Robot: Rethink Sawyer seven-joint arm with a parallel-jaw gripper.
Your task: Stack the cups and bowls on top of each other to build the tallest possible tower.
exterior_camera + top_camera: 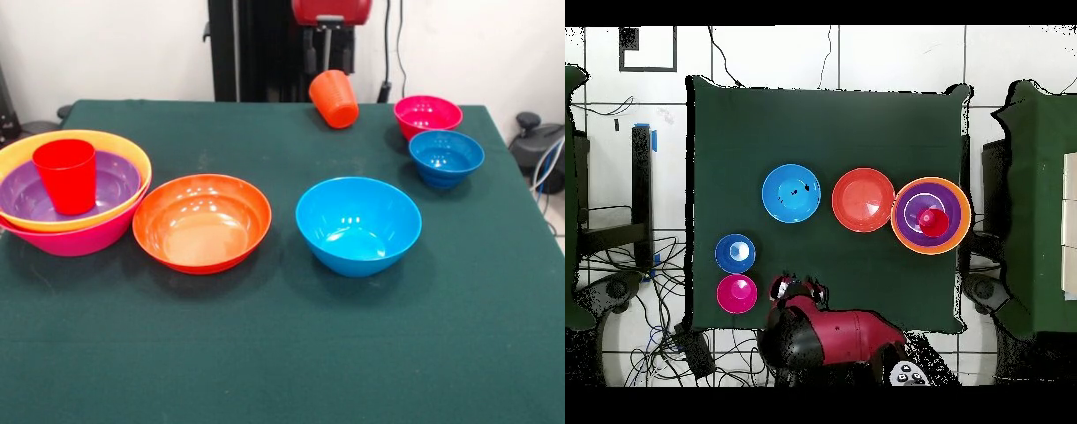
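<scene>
My gripper [328, 69] hangs at the table's far edge, open above the orange cup [334, 99], which tilts below the fingers. In the overhead view the arm [827, 335] covers that cup. At the left stands the tower [75, 231]: the big pink bowl at the bottom, then the yellow-orange bowl [53, 143], then the purple bowl [110, 181], with the red cup [66, 175] upright inside. From overhead the tower [957, 215] is at the right. A red-orange bowl [201, 221], a medium blue bowl [357, 225], a small blue bowl [446, 157] and a small magenta bowl [427, 115] stand apart on the cloth.
The green tablecloth [282, 353] is bare along the near side. Seen from overhead, the medium blue bowl [791, 193] and red-orange bowl [863, 199] sit mid-table, and the small blue bowl [735, 253] and magenta bowl [736, 293] lie beside the arm. Cables lie beyond the table's edges.
</scene>
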